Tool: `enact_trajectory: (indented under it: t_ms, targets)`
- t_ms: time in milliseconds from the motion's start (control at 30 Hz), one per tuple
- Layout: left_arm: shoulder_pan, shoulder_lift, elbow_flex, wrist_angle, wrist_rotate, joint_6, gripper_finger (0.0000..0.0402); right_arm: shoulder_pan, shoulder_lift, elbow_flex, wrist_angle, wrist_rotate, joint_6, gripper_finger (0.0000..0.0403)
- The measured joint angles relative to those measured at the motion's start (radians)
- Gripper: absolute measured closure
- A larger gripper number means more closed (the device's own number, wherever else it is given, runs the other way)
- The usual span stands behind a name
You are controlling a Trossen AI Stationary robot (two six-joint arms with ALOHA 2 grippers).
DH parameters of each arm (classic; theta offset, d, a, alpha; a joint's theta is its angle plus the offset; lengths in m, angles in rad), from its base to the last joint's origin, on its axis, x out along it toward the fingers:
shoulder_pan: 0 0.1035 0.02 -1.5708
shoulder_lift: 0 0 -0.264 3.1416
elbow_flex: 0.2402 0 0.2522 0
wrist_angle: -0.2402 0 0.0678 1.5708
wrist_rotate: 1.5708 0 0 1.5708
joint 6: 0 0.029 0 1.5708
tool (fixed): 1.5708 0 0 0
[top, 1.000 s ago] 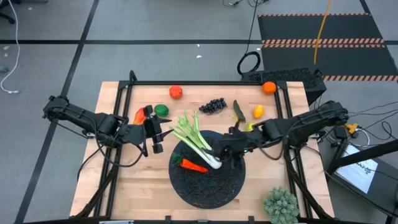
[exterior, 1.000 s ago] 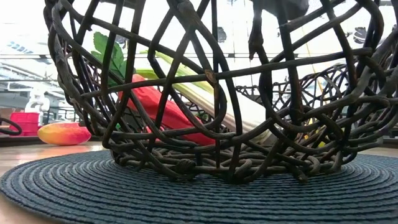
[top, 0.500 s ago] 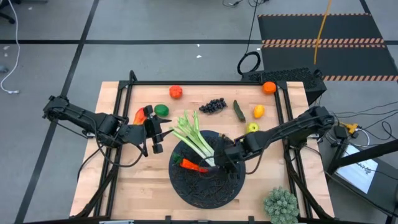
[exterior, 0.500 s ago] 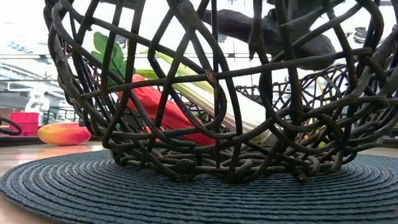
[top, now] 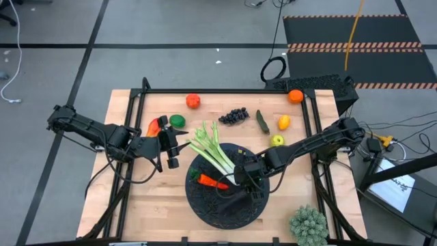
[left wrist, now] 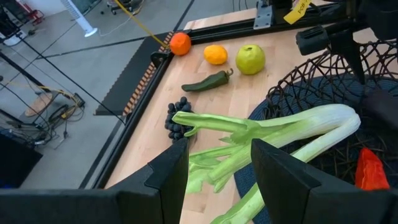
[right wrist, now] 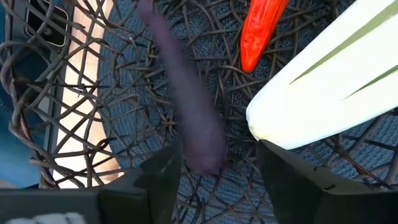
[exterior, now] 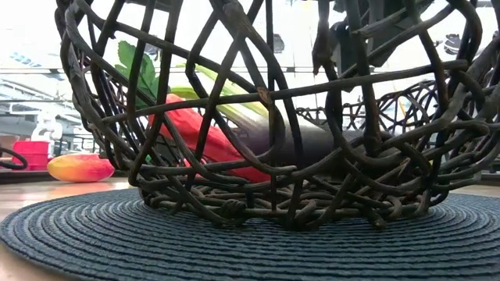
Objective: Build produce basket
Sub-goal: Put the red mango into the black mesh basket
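The black woven basket point(top: 205, 208) stands at the table's near middle on a round dark mat. In it lie the leek point(top: 217, 158), its leaves over the far-left rim, and the orange carrot point(top: 212, 182); the purple eggplant point(right wrist: 186, 106) is still dropping, low in the basket point(exterior: 312, 144). My right gripper point(top: 247, 183) hangs open over the basket, pointing down. Its fingers stand on either side of the eggplant's right end point(right wrist: 205, 158) without touching it. My left gripper point(top: 171, 149) waits open left of the basket, facing the leek's leaves point(left wrist: 217, 134).
On the far half of the table lie the red-and-yellow mango point(top: 156, 126), lime point(top: 177, 121), tomato point(top: 193, 100), grapes point(top: 235, 115), pickle point(top: 263, 121), a lemon point(top: 283, 122), a yellow-green fruit point(top: 276, 140) and an orange point(top: 295, 96). A spiky pale-green clump point(top: 308, 224) sits at the near right corner.
My right gripper has moved from the basket's far-right rim toward its middle and down. The eggplant, seen high under the gripper half a second ago, has come down and is still dropping toward the basket's floor beside the leek and carrot.
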Motion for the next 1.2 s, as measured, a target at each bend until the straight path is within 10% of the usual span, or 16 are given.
enact_trajectory:
  t_ms: [233,667,1200]
  targets:
    - [0.0,0.0,0.0,-0.004,0.0,-0.004,0.0224,0.015,0.0,-0.001,0.015,0.043,0.084,0.018]
    - [0.013,0.0,0.0,-0.081,-0.002,-0.047,0.0224,0.105,-0.119,-0.002,-0.004,0.571,-0.013,0.0213]
    - [0.107,-0.019,0.0,-0.463,-0.012,-0.314,0.0224,0.11,-0.487,-0.287,0.24,0.707,-0.121,0.0237]
